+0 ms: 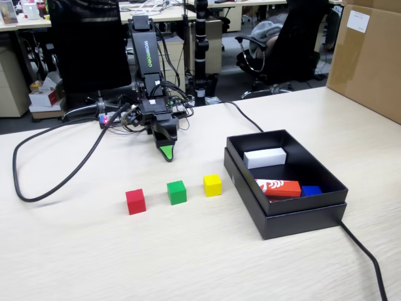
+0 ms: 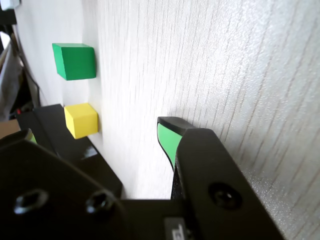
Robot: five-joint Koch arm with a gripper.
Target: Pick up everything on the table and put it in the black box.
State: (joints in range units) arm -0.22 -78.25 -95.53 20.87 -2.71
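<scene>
You have three cubes in a row on the counter (image 1: 188, 251), all to the left of the black box (image 1: 294, 216) in the fixed view. The yellow cube (image 1: 212, 185) lies nearest the box, just off its left wall and not touching it. The green cube (image 1: 177, 192) sits next along, and the red cube (image 1: 135, 201) is farthest from the box. Each stands flat and apart from its neighbours.

Inside the box you will find a white block (image 1: 265, 157) toward the far wall, a long red-orange block with white pattern (image 1: 279, 187) toward the near wall, and a small blue piece (image 1: 311, 190) just beside that block on its right.

The gripper (image 1: 166, 152) points down at the counter beyond the green cube, farther from the camera and clear of all three cubes. It holds nothing. In the wrist view only one green-tipped finger shows clearly (image 2: 167, 137), so you cannot tell whether the jaws are apart or together. That view also shows the green cube (image 2: 75, 61) and yellow cube (image 2: 81, 120).

A black cable (image 1: 44, 188) loops across the counter to the left of the red cube.
</scene>
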